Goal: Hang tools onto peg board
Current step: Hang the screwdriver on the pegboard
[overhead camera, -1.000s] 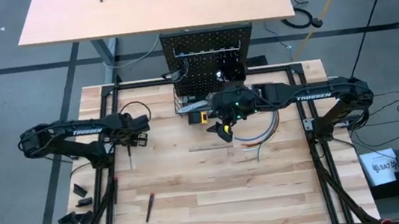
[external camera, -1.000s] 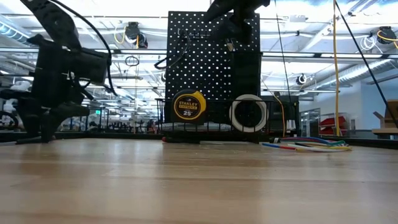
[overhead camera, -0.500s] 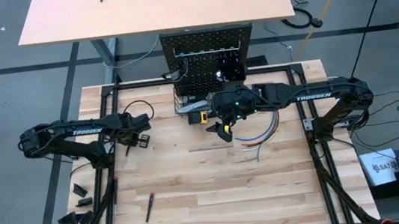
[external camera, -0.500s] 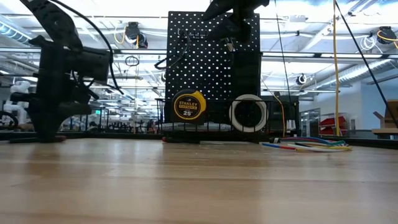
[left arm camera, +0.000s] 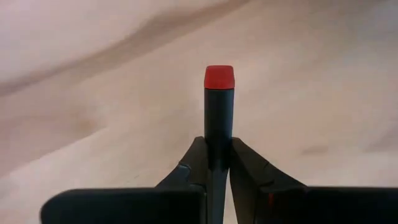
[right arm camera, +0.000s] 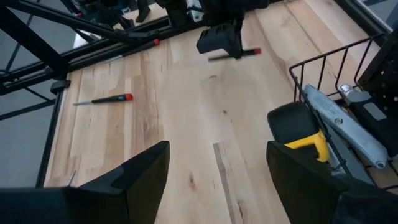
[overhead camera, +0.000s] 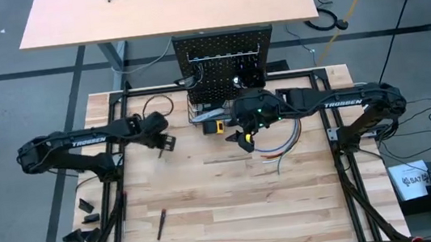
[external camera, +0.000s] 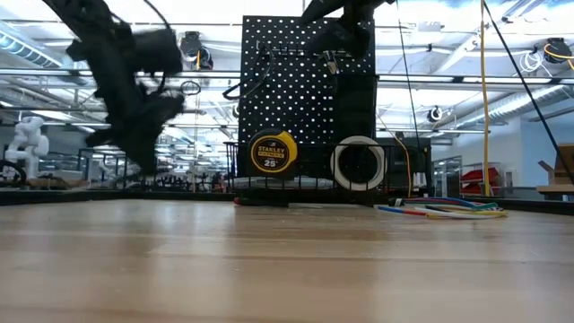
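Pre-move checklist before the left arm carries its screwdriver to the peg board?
1. Left end effector shut on the red-and-black screwdriver: ok.
2. Screwdriver lifted off the table: ok, seen in the right wrist view.
3. Right end effector out of the way: not ok, it hangs open in front of the peg board.
4. Free hook on the peg board: cannot tell.
5. Coloured wires off the left arm's path: ok, they lie on the right side.

Left end effector near peg board
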You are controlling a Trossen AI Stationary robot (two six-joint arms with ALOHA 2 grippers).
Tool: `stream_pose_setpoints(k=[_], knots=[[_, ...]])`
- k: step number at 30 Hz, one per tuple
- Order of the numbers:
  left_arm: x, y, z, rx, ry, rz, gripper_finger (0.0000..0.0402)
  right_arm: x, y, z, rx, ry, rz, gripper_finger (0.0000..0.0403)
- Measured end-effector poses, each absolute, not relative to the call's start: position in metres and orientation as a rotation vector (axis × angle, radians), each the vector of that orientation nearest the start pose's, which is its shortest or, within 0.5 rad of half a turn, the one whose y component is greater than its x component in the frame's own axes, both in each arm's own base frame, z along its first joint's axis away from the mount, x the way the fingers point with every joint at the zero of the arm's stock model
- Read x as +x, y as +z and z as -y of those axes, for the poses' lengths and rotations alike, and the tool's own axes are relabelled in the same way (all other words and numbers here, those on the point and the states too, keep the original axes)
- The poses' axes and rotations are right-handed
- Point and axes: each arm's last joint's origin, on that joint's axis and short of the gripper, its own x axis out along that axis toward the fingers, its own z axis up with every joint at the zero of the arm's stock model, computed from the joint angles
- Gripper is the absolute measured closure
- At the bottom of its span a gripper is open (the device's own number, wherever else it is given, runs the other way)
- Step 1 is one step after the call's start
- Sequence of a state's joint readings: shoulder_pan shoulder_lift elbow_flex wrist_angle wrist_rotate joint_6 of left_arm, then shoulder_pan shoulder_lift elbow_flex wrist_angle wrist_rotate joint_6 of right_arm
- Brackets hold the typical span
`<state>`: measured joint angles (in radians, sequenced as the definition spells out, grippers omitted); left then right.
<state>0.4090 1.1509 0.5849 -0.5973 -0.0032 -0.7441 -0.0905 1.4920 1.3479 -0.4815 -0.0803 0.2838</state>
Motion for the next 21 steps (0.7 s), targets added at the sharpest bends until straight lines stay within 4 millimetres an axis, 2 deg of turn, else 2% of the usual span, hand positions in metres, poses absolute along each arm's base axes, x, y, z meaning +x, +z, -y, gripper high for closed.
stream_pose_setpoints(k=[2, 6, 11, 16, 21], knots=[[0.180, 0.186, -0.076, -0.900, 0.694, -0.870, 0.0373, 0.324, 0.337, 0.028, 0.328, -0.101, -0.617, 0.0140], [0.183, 0.195, -0.074, -0.901, 0.544, -0.816, 0.0373, 0.322, 0.338, 0.027, 0.328, -0.102, -0.622, 0.0140], [0.195, 0.208, -0.071, -0.839, 0.247, -0.703, 0.0373, 0.325, 0.341, 0.026, 0.332, -0.093, -0.584, 0.0140], [0.213, 0.243, -0.064, -0.715, -0.063, -0.387, 0.0373, 0.329, 0.347, 0.023, 0.324, -0.071, -0.511, 0.0140], [0.222, 0.281, -0.056, -0.579, -0.222, -0.029, 0.0373, 0.338, 0.365, 0.022, 0.323, -0.065, -0.303, 0.0140]])
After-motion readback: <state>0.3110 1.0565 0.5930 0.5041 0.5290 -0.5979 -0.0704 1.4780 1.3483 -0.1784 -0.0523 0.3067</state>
